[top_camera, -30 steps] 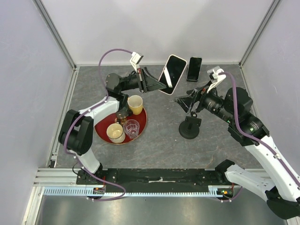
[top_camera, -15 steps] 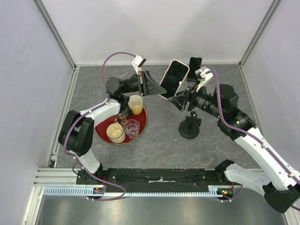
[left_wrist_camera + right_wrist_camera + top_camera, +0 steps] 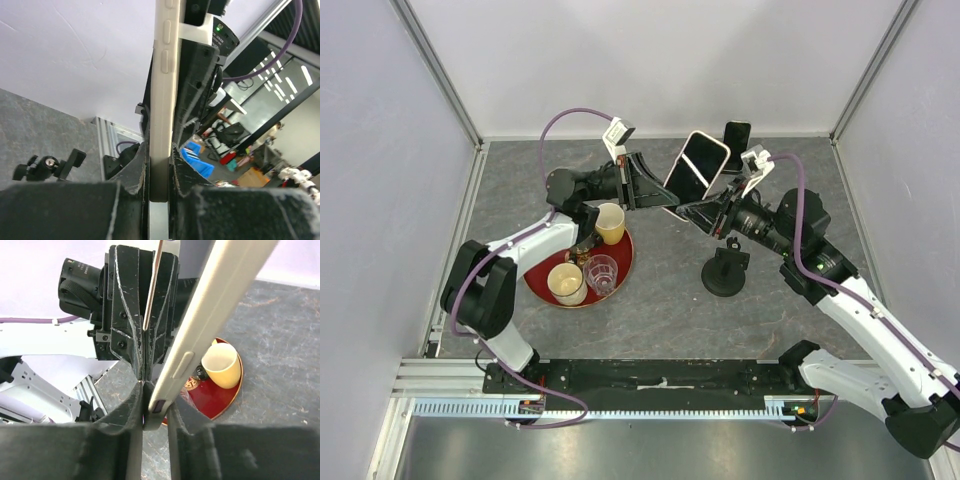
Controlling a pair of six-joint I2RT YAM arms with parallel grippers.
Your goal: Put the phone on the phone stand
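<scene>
The phone [image 3: 698, 165], black-screened with a pale cream rim, hangs tilted in the air above the back of the table. My left gripper [image 3: 665, 190] is shut on its lower left edge, and the left wrist view shows the cream edge [image 3: 165, 90] pinched between the jaws of that gripper [image 3: 160, 155]. My right gripper [image 3: 690, 210] is shut on the phone's bottom end; in the right wrist view the phone [image 3: 210, 315] runs up from the gripper [image 3: 156, 407]. The phone stand [image 3: 725, 272], black with a round base, sits on the table below the right gripper.
A smaller all-black phone [image 3: 736, 135] lies by the back wall. Left of the stand, a red tray [image 3: 628, 255] holds a yellow cup [image 3: 608, 222], a cream cup [image 3: 566, 283] and a clear glass [image 3: 601, 274]. Walls enclose three sides.
My right gripper has moved left to the phone and closed on its bottom end. The left gripper has shifted the phone slightly toward the front and kept its grip.
</scene>
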